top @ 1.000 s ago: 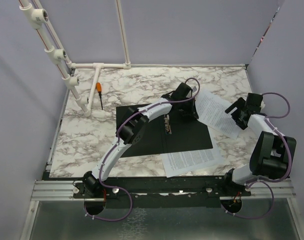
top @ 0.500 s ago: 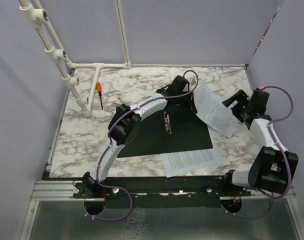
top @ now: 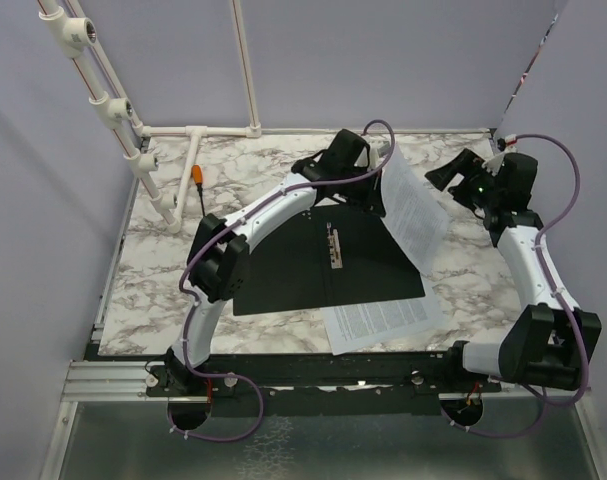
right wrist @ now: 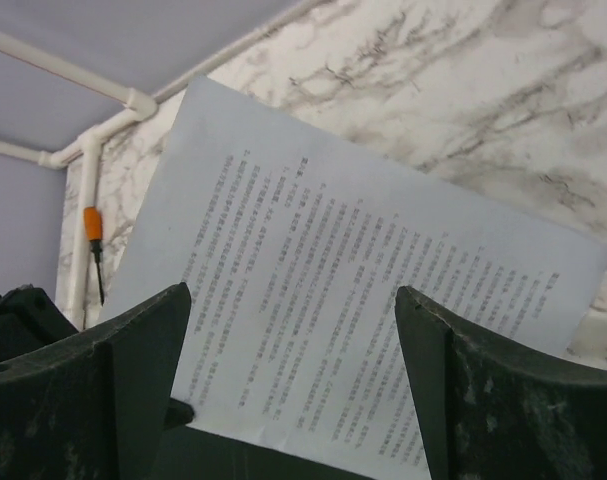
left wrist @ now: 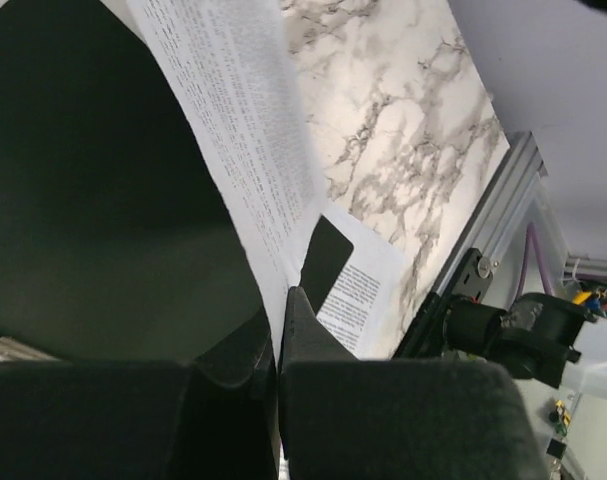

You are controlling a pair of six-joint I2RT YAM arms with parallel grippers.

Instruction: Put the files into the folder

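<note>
Above the open folder (top: pixel 323 270) on the desk (top: pixel 173 270), we clench a printed sheet (top: pixel 415 215) in our left jaws, tilted up; our right jaws stand released nearby.

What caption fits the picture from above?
Left claw holds a printed sheet up beside the open folder; right claw hovers open.

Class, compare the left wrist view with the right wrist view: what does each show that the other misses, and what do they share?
Only the left wrist view: the left pincer shut on the edge of the held sheet, a second sheet lying flat on the table, and the metal rail at the table's edge. Only the right wrist view: the open right pincer, an orange-handled screwdriver and white pipes. Both: the held sheet and the marble table.
</note>
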